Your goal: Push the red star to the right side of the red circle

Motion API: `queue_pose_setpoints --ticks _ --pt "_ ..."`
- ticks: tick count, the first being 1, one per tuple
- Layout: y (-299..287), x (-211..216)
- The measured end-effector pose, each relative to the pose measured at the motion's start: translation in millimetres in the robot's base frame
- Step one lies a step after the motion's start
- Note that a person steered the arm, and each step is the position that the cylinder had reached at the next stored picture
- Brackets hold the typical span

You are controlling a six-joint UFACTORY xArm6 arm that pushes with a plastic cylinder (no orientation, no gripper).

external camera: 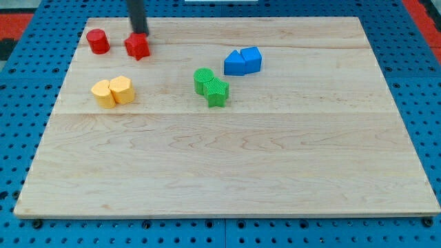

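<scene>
Looks nearly done: red star (138, 46) sits just right of the red circle (98, 41) near the worktop's (275, 172) top-left, small gap between them. The tool is a plain rod, nothing to open; my tip (140, 34) is at the star's top edge, apparently touching.

This looks like a robotics lab bench set up for tabletop pushing trials. A pale wooden board (227, 158) made of joined planks lies on a blue perforated base (413, 103) dotted with regular mounting holes, the kind used to fix test rigs. A strip of red and pale flooring or matting (424, 10) shows at the far right corner. Small plain coloured blocks sit on the board like test pieces.
</scene>
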State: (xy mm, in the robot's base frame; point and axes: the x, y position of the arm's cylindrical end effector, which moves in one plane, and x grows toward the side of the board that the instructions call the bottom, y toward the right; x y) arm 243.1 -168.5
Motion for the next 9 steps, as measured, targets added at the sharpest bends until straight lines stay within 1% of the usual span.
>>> queue_pose_setpoints --ticks 1,2,3,4,6,7,9 --pt "96.8 -10.4" --pt "79.9 5.5" --pt "86.8 17.7" --pt "97.8 69.1" --pt "53.4 52.4" --pt "15.3 45.5" --pt "-17.8 45.2"
